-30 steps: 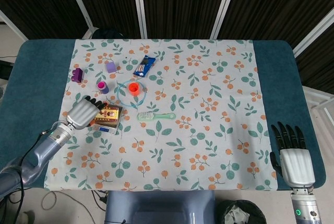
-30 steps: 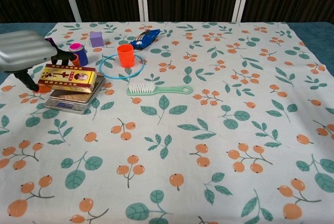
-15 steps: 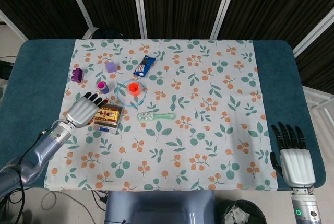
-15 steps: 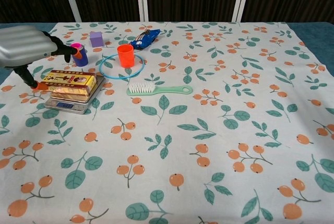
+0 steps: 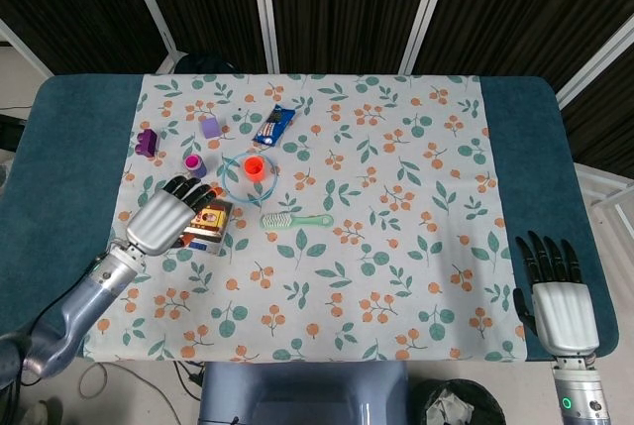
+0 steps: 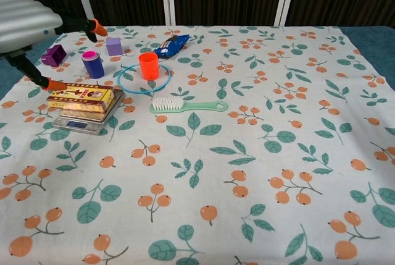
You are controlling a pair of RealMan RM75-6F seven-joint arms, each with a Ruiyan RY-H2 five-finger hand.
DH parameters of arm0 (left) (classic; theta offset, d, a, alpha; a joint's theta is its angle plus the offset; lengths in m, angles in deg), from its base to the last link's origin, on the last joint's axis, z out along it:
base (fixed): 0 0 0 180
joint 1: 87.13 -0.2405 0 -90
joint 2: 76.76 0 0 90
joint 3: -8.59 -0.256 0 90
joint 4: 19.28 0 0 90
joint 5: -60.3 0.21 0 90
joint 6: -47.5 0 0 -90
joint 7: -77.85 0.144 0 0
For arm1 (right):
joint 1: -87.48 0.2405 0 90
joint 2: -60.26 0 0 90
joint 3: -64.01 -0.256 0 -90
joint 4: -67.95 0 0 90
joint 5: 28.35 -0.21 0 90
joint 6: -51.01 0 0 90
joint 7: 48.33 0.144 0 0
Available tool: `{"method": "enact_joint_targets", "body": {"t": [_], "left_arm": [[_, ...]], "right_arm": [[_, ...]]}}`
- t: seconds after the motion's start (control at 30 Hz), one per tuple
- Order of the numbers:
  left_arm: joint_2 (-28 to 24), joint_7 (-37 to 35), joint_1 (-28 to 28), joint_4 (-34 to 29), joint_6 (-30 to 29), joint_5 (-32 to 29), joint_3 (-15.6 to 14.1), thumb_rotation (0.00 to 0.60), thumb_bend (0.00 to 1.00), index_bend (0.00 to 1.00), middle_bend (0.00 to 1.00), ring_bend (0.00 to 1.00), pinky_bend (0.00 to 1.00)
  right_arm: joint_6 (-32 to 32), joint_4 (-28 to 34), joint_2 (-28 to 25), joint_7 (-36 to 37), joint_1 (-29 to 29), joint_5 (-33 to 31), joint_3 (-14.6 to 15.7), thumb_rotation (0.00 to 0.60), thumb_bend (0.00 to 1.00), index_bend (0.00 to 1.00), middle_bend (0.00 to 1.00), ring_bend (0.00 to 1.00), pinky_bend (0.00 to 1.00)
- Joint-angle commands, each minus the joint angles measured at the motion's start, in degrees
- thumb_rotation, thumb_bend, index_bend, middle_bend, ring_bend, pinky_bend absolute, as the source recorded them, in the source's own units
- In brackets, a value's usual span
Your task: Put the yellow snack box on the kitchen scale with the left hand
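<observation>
Since the earlier frames my left hand (image 6: 28,21) has let go of the yellow snack box (image 6: 81,97) and lifted clear; the fingers are now spread and hold nothing, hovering above and to the box's nine o'clock side. One orange fingertip sits near the box's left end; I cannot tell from either view whether it touches. I record the box lying flat on the kitchen scale (image 6: 82,121), unmoved from half a second ago. At the scale's twelve o'clock stands a purple cup (image 6: 92,65); at two o'clock an orange cup (image 6: 148,65) sits inside a blue ring (image 6: 131,86). My right hand (image 5: 558,298) rests open, fingers apart, at the table's five o'clock corner.
</observation>
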State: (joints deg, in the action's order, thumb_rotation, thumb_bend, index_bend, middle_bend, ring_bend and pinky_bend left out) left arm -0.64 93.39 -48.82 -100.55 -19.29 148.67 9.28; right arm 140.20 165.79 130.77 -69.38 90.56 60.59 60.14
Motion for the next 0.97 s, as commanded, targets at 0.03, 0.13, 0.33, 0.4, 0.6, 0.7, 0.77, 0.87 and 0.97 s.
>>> {"method": "enact_joint_targets", "body": {"t": [0.03,0.13,0.33,0.4,0.6,0.7,0.77,0.87,0.97], "left_arm": [[-10.37,10.27,-7.49,-17.78,-8.72,-2.59,-0.49,0.600,0.10,0.10,0.15,0.10,0.18],[-11.97,10.63,-10.94,-19.24,-12.48,-2.18,-1.82,0.600,0.08,0.09,0.14,0.10,0.17],[-11.22,-2.18,-18.18,-13.54,-20.87,-1.00,-3.30,0.600,0.07,0.07,0.11,0.07,0.16],[-10.54,-6.02,-19.94,-10.68,-22.08,-1.68,-3.44,0.600,0.07,0.07,0.09,0.03,0.13],[-10.16,-11.68,-22.26,-6.57,-19.66,-5.10,-4.37,0.600,0.03,0.03,0.03,0.00,0.04],[-9.68,-13.37,-23.01,-5.35,-18.62,-6.34,-4.27,0.600,0.03,0.03,0.02,0.00,0.03],[-9.26,-14.77,-23.52,-4.65,-18.54,-6.58,-4.09,0.600,0.03,0.03,0.02,0.00,0.02],[-8.77,-16.07,-24.09,-3.63,-18.71,-6.55,-3.88,0.600,0.03,0.03,0.02,0.00,0.02],[-8.22,-17.14,-24.57,-2.50,-19.50,-5.95,-3.40,0.600,0.03,0.03,0.02,0.00,0.02]], "right_arm": [[0.27,0.09,-0.21,0.26,-0.13,0.18,0.03,0.600,0.51,0.03,0.07,0.06,0.01],[0.60,0.13,-0.52,0.69,-0.25,0.40,0.01,0.600,0.51,0.03,0.07,0.06,0.01],[1.12,0.10,-1.23,1.78,-0.42,0.79,-0.10,0.600,0.51,0.03,0.07,0.06,0.01],[1.29,0.15,-1.44,2.06,-0.48,0.93,-0.10,0.600,0.51,0.03,0.07,0.06,0.01],[1.34,0.28,-2.02,2.64,-0.50,1.51,0.12,0.600,0.51,0.03,0.07,0.06,0.00],[1.36,0.32,-2.43,3.05,-0.48,1.91,0.22,0.600,0.51,0.03,0.07,0.06,0.00],[1.36,0.34,-2.66,3.37,-0.49,2.04,0.27,0.600,0.51,0.03,0.07,0.06,0.00],[1.43,0.36,-2.88,3.63,-0.52,2.11,0.26,0.600,0.51,0.03,0.07,0.06,0.00],[1.35,0.37,-3.05,3.89,-0.49,2.11,0.24,0.600,0.51,0.03,0.07,0.06,0.00]]}}
